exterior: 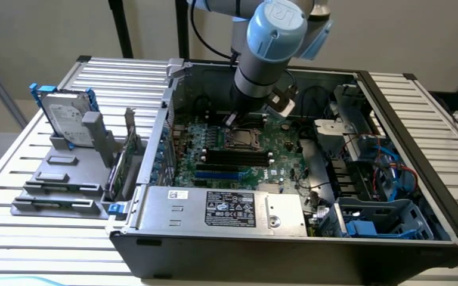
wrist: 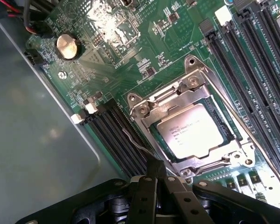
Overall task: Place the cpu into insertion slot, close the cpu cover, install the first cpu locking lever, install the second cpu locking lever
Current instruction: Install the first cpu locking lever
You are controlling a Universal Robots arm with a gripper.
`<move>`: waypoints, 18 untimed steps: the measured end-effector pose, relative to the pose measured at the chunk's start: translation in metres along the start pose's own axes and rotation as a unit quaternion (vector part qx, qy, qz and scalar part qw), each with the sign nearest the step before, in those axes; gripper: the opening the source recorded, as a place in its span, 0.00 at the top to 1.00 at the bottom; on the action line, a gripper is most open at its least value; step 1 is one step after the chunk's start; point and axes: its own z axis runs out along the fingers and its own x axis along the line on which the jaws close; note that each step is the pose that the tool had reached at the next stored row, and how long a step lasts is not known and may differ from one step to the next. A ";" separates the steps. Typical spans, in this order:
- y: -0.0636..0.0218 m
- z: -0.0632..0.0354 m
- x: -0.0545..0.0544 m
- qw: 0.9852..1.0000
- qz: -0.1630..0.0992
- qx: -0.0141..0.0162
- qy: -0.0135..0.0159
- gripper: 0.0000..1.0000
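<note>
Found the tool (wrist: 154, 167) clenched. Saw it from behind as a black tip, with its body cut off by the frame edge. In the exterior view, found it tucked under the arm's (exterior: 275, 36) grey-blue wrist.

From the exterior view's left: noted a hard drive (exterior: 64, 116) upright in a grey rack (exterior: 58, 179) on the slatted table (exterior: 22, 149). Next came to the open computer case (exterior: 293, 250) with the arm reaching down into it, then blue and red cables (exterior: 392, 170) at the right, too tangled to sort.

In the wrist view, passed a blurred grey case wall (wrist: 32, 140), a coin battery (wrist: 67, 45) and a bank of black memory slots (wrist: 116, 140). Found the cpu (wrist: 189, 133) seated flat in the insertion slot (wrist: 192, 70), framed by the lowered cpu cover (wrist: 210, 164) — print on the chip too faint to read. Spotted a thin silvery locking lever (wrist: 137, 144) running beside the slot up to the tool tip; could not make out whether touching or just beside. Placed the cpu just beyond the tool tip — near, but apart.
</note>
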 end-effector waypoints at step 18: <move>0.0032 0.0019 0.008 1.000 0.001 -0.003 -0.006 0.89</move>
